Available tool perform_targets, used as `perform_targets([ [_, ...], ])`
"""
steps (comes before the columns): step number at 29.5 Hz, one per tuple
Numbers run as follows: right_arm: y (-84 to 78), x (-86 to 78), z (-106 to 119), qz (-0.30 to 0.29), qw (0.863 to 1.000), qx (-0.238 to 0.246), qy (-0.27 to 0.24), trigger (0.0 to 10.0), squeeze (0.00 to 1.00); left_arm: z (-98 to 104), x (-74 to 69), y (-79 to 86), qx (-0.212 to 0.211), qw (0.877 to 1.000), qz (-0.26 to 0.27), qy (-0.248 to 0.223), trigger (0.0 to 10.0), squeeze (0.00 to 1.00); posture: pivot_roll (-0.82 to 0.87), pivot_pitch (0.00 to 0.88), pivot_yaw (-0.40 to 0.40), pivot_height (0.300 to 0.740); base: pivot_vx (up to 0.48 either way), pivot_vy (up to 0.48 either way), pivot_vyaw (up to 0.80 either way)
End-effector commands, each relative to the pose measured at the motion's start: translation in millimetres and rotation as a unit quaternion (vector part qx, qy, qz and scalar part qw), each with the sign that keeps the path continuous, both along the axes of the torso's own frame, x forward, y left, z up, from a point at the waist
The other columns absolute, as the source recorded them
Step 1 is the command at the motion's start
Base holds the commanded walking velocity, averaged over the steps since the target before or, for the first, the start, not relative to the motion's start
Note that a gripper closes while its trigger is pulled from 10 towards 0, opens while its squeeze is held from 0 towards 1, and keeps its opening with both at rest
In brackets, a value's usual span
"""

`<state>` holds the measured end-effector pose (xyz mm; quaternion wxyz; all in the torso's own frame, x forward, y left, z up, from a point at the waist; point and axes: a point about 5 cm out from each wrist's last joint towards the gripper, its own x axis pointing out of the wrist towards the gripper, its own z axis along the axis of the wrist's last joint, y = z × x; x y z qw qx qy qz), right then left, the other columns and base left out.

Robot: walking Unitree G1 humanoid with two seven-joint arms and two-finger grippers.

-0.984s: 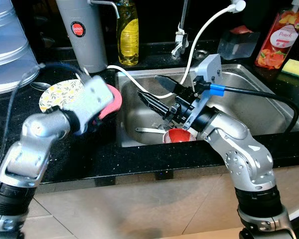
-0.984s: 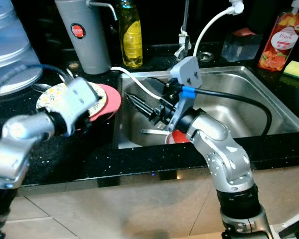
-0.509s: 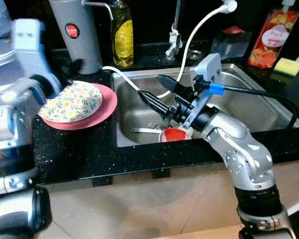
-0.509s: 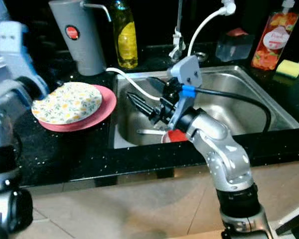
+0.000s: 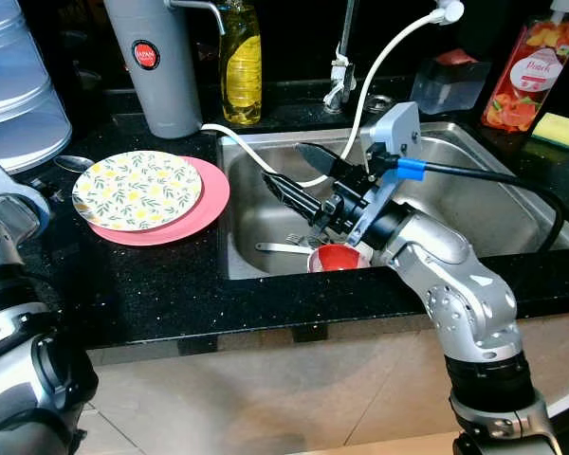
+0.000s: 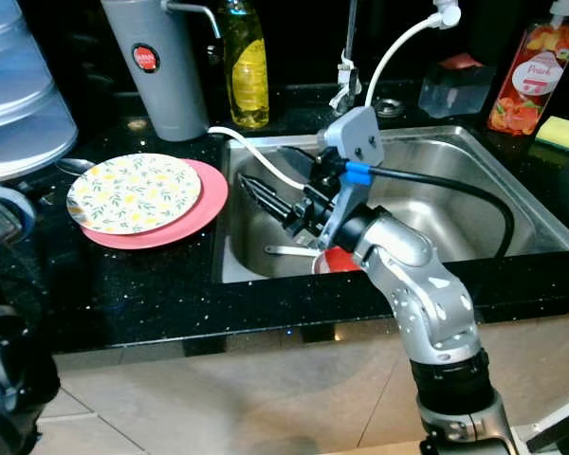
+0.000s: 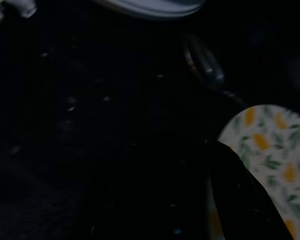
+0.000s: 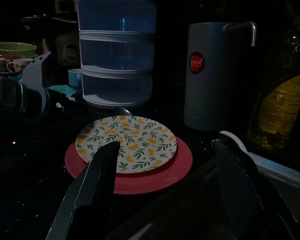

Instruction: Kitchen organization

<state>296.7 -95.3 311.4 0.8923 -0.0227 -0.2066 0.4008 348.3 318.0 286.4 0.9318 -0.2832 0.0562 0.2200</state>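
Floral plate (image 5: 137,190) stacked on pink plate (image 5: 207,204), red cup (image 5: 339,257) and fork (image 5: 284,248) in sink (image 5: 455,180), right hand (image 5: 299,175) spread above.

Along the back of the black surface (image 5: 152,284) stand a grey thermos (image 5: 158,66), a yellow dish-soap bottle (image 5: 243,64), a peach-labelled bottle (image 5: 538,74) and a yellow sponge (image 5: 561,129), with stacked clear containers (image 5: 19,90) at far left.
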Motion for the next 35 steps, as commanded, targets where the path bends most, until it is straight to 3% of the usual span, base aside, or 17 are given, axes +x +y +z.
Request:
perform_targets([
  [1,-1.4,0.5,0,-0.001,1.000,0.005,0.002,10.0,0.00,10,-0.3,2.6,-0.022,0.999,-0.010,-0.031,10.0,0.00,-0.06,0.149,0.044,0.740,0.000,0.000,0.00],
  [3,-1.1,0.6,0,0.000,1.000,0.005,0.002,10.0,0.00,12,0.3,1.2,-0.024,0.999,-0.017,-0.038,10.0,0.00,-0.06,0.149,0.044,0.740,0.000,0.000,0.00],
  [7,-0.4,0.9,1,0.001,1.000,0.006,0.001,10.0,0.00,19,6.0,-10.1,-0.070,0.992,-0.072,-0.076,10.0,0.00,-0.06,0.146,0.040,0.740,0.000,0.000,0.00],
  [11,-0.5,1.1,1,0.000,1.000,0.006,0.000,10.0,0.00,11,8.6,-12.5,-0.096,0.992,-0.064,-0.049,10.0,0.00,-0.06,0.145,0.041,0.740,0.000,0.000,0.00],
  [16,-1.0,1.4,1,-0.004,1.000,0.005,0.000,10.0,0.00,5,10.5,-12.2,-0.097,0.993,-0.050,-0.033,10.0,0.00,-0.06,0.145,0.041,0.740,0.000,0.000,0.00],
  [18,-1.4,1.3,1,-0.006,1.000,0.006,0.001,10.0,0.00,4,10.9,-11.3,-0.087,0.995,-0.046,-0.026,9.8,0.00,-0.06,0.145,0.043,0.740,0.000,0.000,0.00],
  [19,-1.5,1.3,1,-0.006,1.000,0.006,0.001,10.0,0.00,5,10.7,-9.6,-0.061,0.997,-0.039,-0.018,9.7,0.00,-0.06,0.144,0.043,0.740,0.000,0.000,0.00],
  [28,-1.4,1.5,0,-0.004,1.000,0.008,0.004,10.0,0.00,-4,12.0,-9.4,-0.079,0.996,-0.048,-0.016,9.7,0.00,-0.06,0.144,0.042,0.740,0.000,0.000,0.00],
  [35,0.1,2.4,-2,-0.003,1.000,0.008,0.010,10.0,0.00,-13,10.1,-4.2,-0.059,0.998,-0.031,0.000,9.3,0.00,-0.06,0.144,0.042,0.740,0.000,0.000,0.00],
])
